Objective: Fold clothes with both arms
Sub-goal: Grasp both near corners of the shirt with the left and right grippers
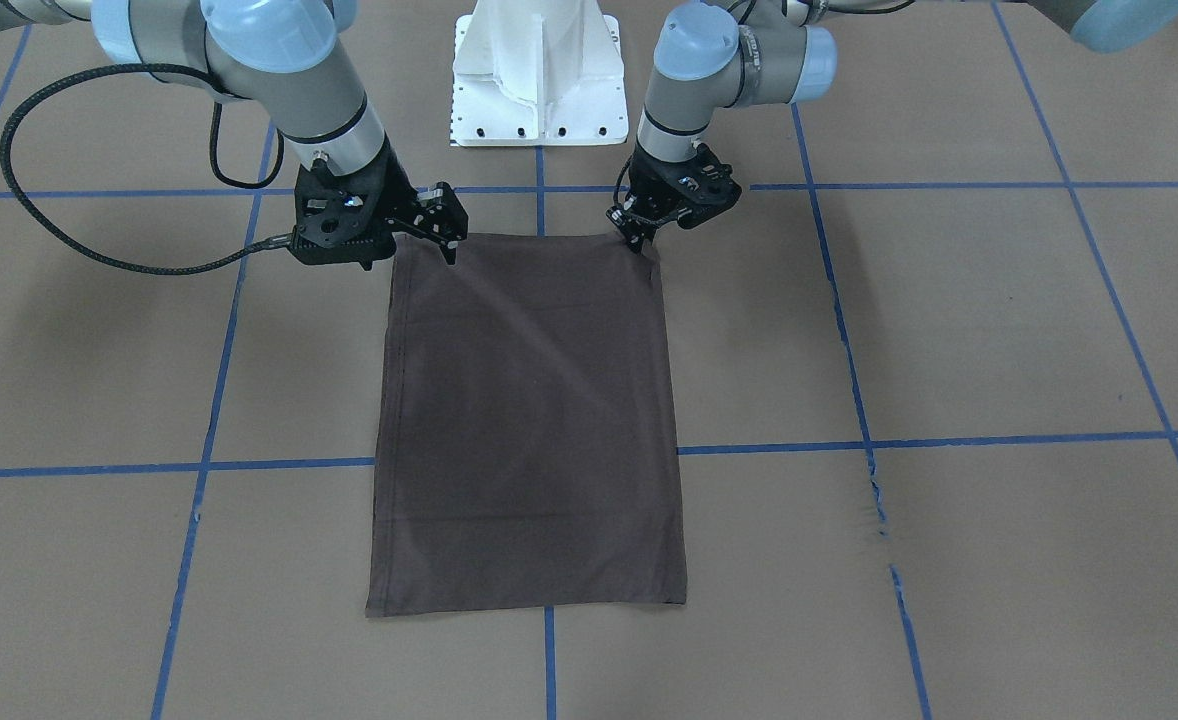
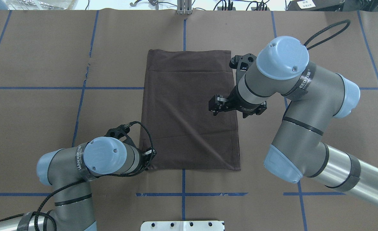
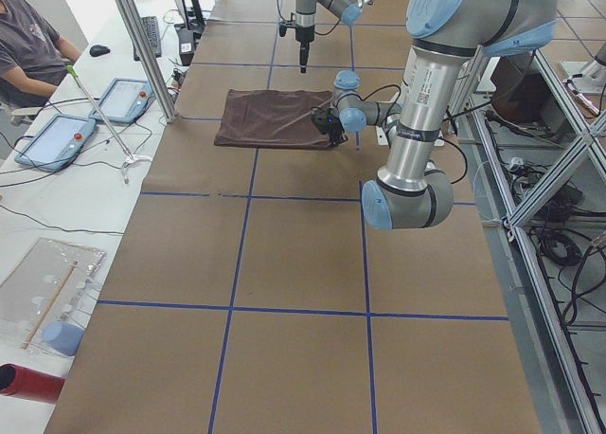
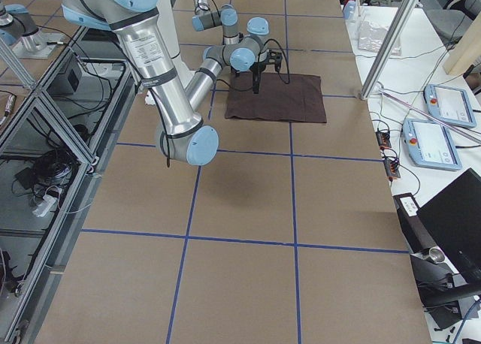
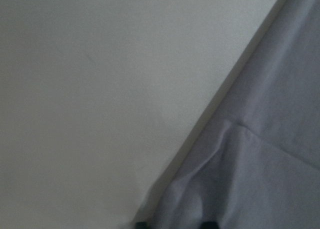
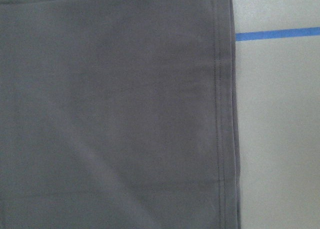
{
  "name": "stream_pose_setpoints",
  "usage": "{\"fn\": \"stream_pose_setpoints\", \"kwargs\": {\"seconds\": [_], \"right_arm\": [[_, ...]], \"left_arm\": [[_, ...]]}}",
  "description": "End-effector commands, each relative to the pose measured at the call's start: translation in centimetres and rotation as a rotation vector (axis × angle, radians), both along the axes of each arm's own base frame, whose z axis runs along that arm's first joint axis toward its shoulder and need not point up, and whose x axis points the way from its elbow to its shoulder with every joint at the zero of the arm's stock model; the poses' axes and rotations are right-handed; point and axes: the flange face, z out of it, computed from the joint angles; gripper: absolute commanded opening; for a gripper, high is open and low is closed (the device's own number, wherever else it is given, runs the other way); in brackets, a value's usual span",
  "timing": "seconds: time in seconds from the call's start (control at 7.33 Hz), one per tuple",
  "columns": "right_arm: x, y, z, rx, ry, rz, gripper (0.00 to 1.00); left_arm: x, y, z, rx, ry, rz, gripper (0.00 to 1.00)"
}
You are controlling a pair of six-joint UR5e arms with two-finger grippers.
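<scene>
Overhead exterior view is showing one shirt (image 2: 189,109), two arms and two grippers. The shirt is lying flat on the brown table (image 2: 47,64) as a folded rectangle, straight out from the white pedestal (image 1: 539,90) and sitting across the middle one of the blue tape lines (image 2: 80,87). Its long axis is running from the robot's side toward the far side of the table, with the short edges facing the robot and the far edge. A stitched hem is running down its long side on the robot's right. Collar and logo are not showing.

The left arm (image 2: 105,158) is reaching low to the near corner on the robot's left. There the left gripper (image 1: 639,238) is pinching the cloth, and in the wrist view the corner is puckering up between the two dark fingertips (image 5: 210,224).

The right arm (image 2: 282,64) is hanging over the middle of the cloth's right side. The right gripper (image 1: 446,235) is pointing down above the shirt, clear of the cloth in the side views. It is open.
</scene>
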Motion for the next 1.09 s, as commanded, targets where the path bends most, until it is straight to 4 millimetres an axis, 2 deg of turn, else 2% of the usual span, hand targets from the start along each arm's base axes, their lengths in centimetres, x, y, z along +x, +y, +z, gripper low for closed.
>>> {"fn": "stream_pose_setpoints", "kwargs": {"seconds": [0.0, 0.27, 0.41, 0.55, 0.68, 0.82, 0.96], "right_arm": [[0.0, 0.0, 0.0, 0.000, 0.000, 0.001, 1.00], [0.1, 0.1, 0.0, -0.041, -0.004, 0.031, 1.00], [-0.1, 1.3, -0.2, -0.107, -0.015, 0.069, 1.00], [-1.7, 3.5, 0.1, -0.245, -0.013, 0.144, 1.00], [-3.6, 5.6, 0.2, -0.301, -0.030, 0.231, 1.00], [-6.3, 9.1, 2.8, -0.365, -0.019, 0.308, 1.00], [-8.5, 11.2, 3.6, -0.391, -0.023, 0.417, 1.00]], "left_arm": [[-0.3, 0.2, -0.5, 0.010, 0.011, 0.012, 0.00], [-2.0, 0.4, -2.5, 0.095, 0.026, 0.067, 0.00], [-2.1, 0.4, -2.6, 0.126, 0.020, 0.089, 0.00], [-2.1, 0.4, -2.6, 0.128, 0.020, 0.090, 0.00], [-2.1, 0.4, -2.6, 0.129, 0.018, 0.093, 0.00], [-2.0, 0.4, -2.7, 0.133, 0.019, 0.096, 0.00], [-2.0, 0.4, -2.7, 0.133, 0.019, 0.096, 0.00]]}}
